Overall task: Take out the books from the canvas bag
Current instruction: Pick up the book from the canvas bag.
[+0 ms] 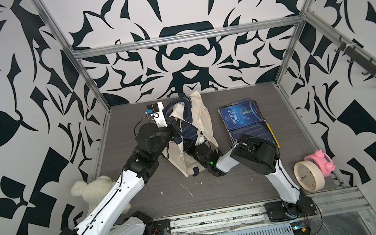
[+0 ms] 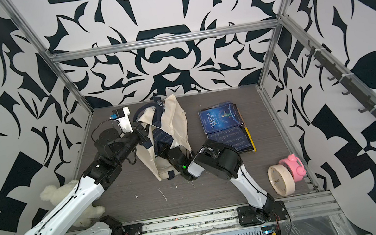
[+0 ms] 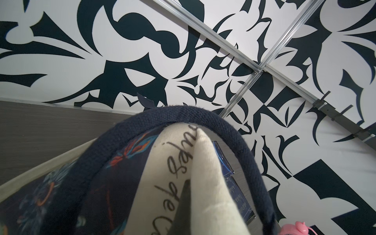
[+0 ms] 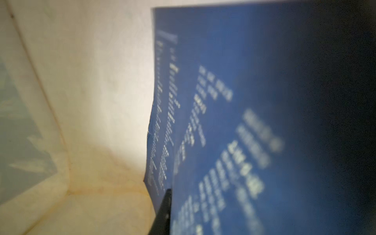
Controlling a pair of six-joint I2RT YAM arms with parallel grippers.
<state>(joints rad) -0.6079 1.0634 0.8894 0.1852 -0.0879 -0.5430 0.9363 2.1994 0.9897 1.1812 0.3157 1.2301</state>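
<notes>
The cream canvas bag [image 1: 203,115] [image 2: 174,120] stands at mid-table, its mouth held up. My left gripper [image 1: 176,125] [image 3: 188,186] is shut on the bag's printed rim fabric [image 3: 207,183], just under the navy strap [image 3: 183,114]. One dark fingertip [image 3: 184,203] shows against the cloth. My right gripper [image 4: 173,195] is deep inside the bag and shut on the edge of a dark blue book [image 4: 244,101] [image 1: 187,130]. One of its fingers [image 4: 164,211] lies on the cover. Other books [image 1: 240,114] [image 2: 222,118] lie flat on the table to the right of the bag.
A white plush bear [image 1: 91,188] lies under my left arm at the near left. A cream clock [image 1: 308,176] and a pink clock [image 1: 319,157] stand at the near right. A hook rail [image 1: 364,71] runs along the right wall. Metal frame posts edge the table.
</notes>
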